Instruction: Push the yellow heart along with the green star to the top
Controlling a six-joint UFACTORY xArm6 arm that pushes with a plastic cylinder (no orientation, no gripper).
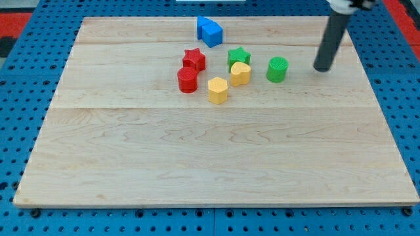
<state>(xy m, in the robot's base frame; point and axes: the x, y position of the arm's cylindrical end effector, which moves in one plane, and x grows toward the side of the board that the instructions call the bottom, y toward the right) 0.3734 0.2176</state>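
Observation:
The yellow heart [240,73] sits on the wooden board just below and touching the green star [238,57], in the upper middle of the view. My tip [321,68] stands to the view's right of both, past the green cylinder [277,69], touching no block. The rod rises from it toward the view's top right.
A yellow pentagon-like block [218,90] lies below-left of the heart. A red star [193,59] and a red cylinder [188,80] lie to the left. Two blue blocks [209,31] sit near the top edge. The board [197,164] is ringed by blue pegboard.

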